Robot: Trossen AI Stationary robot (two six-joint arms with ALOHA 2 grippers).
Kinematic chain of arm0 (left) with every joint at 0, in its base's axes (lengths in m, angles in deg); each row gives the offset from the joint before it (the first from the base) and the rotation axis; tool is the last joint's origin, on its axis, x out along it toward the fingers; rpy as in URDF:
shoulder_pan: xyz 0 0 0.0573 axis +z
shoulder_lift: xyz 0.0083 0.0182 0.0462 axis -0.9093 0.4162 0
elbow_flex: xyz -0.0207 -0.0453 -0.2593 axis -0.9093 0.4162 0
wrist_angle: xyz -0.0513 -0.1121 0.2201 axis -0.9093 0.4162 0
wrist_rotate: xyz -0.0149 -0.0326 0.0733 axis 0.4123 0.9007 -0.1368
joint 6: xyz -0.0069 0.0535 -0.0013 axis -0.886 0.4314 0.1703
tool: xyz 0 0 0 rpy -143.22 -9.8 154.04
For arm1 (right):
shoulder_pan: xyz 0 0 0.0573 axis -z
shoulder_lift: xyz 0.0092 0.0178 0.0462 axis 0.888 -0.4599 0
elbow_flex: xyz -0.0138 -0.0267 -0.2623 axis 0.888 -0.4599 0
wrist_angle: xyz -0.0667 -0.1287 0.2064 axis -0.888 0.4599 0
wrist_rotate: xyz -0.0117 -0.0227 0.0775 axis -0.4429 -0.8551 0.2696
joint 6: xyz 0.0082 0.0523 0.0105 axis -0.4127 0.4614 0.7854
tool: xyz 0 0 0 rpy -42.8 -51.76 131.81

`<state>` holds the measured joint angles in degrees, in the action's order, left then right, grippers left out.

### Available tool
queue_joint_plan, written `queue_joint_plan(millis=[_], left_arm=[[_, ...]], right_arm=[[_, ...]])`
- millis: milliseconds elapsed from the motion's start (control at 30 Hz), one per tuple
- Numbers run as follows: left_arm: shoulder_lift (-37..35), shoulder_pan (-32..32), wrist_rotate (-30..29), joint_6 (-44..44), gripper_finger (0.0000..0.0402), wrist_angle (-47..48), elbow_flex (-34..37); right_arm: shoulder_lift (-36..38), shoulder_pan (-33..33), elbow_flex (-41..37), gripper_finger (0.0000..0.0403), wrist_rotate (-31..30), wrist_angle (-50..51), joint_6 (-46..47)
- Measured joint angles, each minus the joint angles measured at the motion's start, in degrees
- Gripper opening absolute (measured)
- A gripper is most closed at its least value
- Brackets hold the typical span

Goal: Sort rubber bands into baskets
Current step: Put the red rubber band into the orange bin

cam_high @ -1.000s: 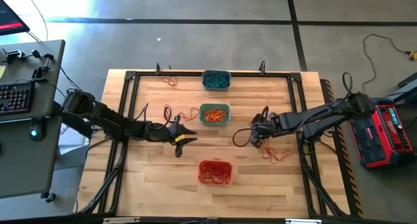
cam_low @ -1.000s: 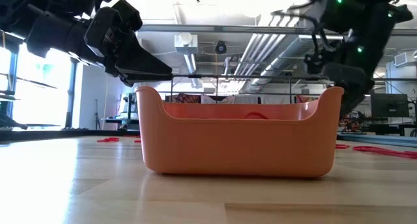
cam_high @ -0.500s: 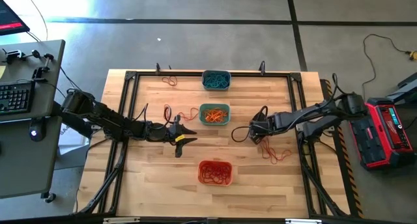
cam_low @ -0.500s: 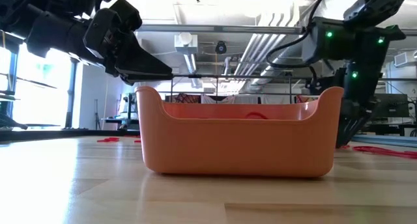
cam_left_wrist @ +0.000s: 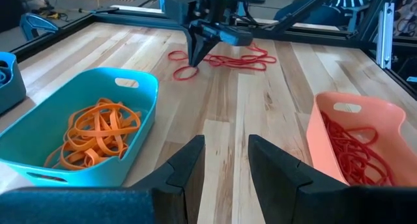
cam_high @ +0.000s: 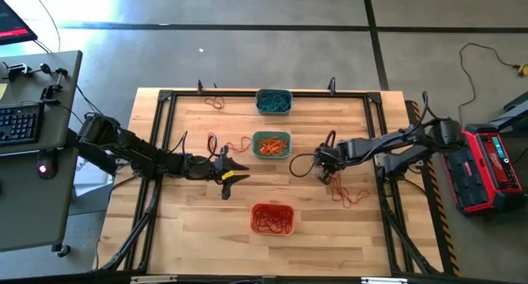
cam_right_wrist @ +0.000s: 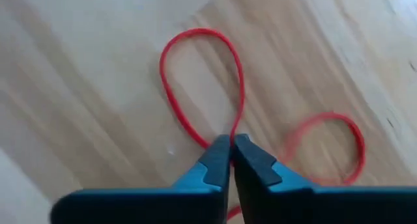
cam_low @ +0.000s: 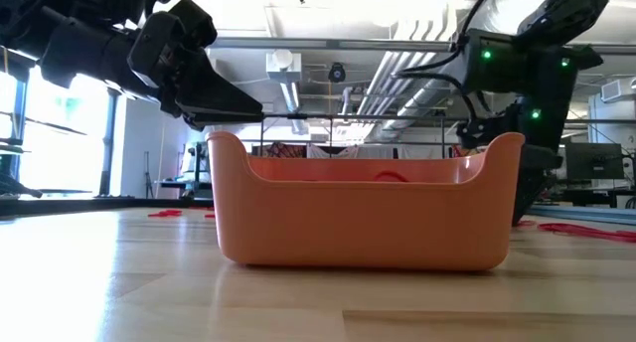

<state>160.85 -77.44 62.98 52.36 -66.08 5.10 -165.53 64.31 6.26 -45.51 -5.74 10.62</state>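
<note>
Right wrist view only: right gripper (cam_right_wrist: 231, 142) pinched shut on a red rubber band (cam_right_wrist: 202, 81) lying on the table (cam_high: 190, 210).
Left gripper (cam_left_wrist: 225, 152), fingers apart, empty, between teal basket (cam_left_wrist: 140, 97) and orange basket (cam_left_wrist: 326, 126).
Grey-blue basket (cam_high: 273, 101) at far edge.

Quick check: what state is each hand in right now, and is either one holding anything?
Left hand: open, holding nothing, hovering between the teal basket and the orange basket.
Right hand: shut on a red rubber band.

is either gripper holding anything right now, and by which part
The right gripper pinches a red rubber band partway along its loop. The left gripper holds nothing.
</note>
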Motion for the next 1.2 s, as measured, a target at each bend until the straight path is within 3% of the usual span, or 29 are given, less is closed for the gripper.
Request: queue_joint_plan(millis=[233,600,1000,1200], left_arm=[[0.00,0.00,-0.15,-0.09,0.0111,-0.02,0.00],[0.00,0.00,-0.27,-1.06,0.0111,-0.04,0.00],[0.00,0.00,-0.28,-0.98,0.0111,-0.05,0.00],[0.00,0.00,-0.28,-1.01,0.0111,-0.05,0.00]], right_arm=[[3.33,-2.36,1.00,0.0003,3.37,-2.16,-4.24],[8.61,-12.68,1.05,0.0001,3.83,-10.09,-3.53],[8.68,-20.32,1.14,0.0000,5.29,-26.46,-3.54],[8.57,-23.52,5.99,0.0000,4.51,-26.58,-5.07]])
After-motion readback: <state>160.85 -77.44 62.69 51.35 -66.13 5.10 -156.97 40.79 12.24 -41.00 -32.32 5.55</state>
